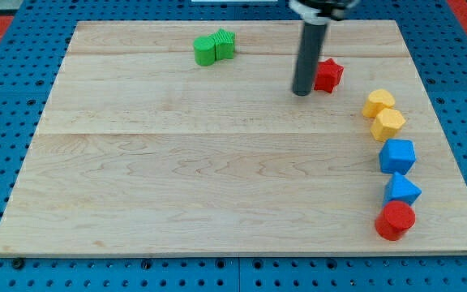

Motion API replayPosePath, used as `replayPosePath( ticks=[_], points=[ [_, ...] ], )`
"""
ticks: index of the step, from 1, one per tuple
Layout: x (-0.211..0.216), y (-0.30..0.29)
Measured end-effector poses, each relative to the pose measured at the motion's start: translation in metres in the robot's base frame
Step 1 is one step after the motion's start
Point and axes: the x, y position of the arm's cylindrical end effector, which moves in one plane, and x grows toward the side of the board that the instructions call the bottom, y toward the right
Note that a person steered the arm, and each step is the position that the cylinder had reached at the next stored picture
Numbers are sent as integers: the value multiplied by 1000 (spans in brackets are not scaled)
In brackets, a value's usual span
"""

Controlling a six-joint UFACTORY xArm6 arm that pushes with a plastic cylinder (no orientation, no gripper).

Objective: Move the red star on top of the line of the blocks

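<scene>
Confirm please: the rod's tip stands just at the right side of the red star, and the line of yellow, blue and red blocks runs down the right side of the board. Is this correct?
One detail is wrong. In the camera view, my tip stands just at the view's left of the red star, not its right. The rest holds: the line runs down the right side, from the yellow block to the red cylinder.

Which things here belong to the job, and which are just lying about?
Job:
- red star
- my tip, just left of the star
- line down the view's right: two yellow blocks, blue cube, blue triangle, red cylinder

Lying about:
- two green blocks, touching, at the view's top
</scene>
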Motion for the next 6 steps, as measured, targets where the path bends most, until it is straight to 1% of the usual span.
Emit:
replayPosePath(
  ticks=[1,2,3,4,5,6],
  points=[
    [-49,12],
    [-48,65],
    [-47,26],
    [-27,-15],
    [-18,55],
    [-18,93]
  ],
)
